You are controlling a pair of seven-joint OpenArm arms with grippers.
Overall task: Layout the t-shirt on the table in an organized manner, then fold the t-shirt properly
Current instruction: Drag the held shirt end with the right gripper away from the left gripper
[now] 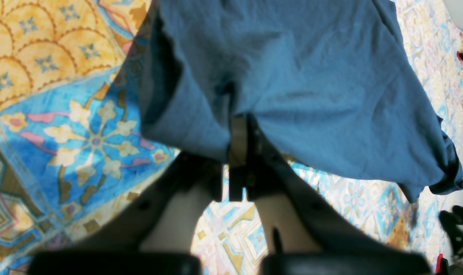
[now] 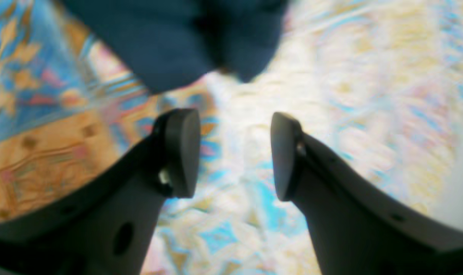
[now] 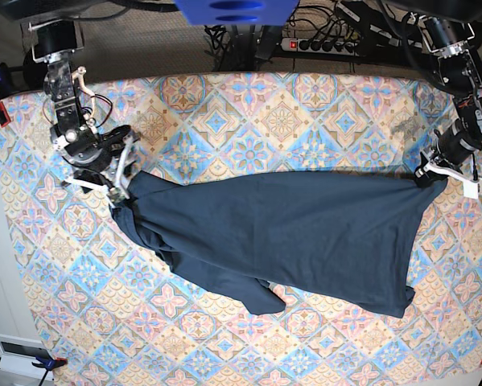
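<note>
- The shirt point(image 3: 289, 233) lies spread across the middle of the table point(image 3: 249, 104), stretched long from one arm to the other.
- Its upper edge runs nearly straight between the two grippers; its lower edge sags toward the near side of the table and ends in a bunched fold at the shirt's lower middle.
- The left gripper point(image 1: 237, 152) is clenched on the shirt's edge; in its wrist view the pads meet with dark cloth pinched between them, and the fabric spreads away from the grip.
- In the base view that grip sits at the shirt's upper corner on the view's right point(image 3: 428, 173), with the cloth pulled to a point there.
- The right gripper point(image 2: 235, 152) is released: its fingers point(image 2: 181, 152) stand wide apart with only patterned table cloth between them.
- A rounded lump of the shirt point(image 2: 170, 42) lies just beyond those fingertips, not touching them in the wrist view, which is blurred.
- In the base view the right gripper point(image 3: 116, 173) hangs just over the shirt's other end, where the cloth is gathered and creased.
</note>
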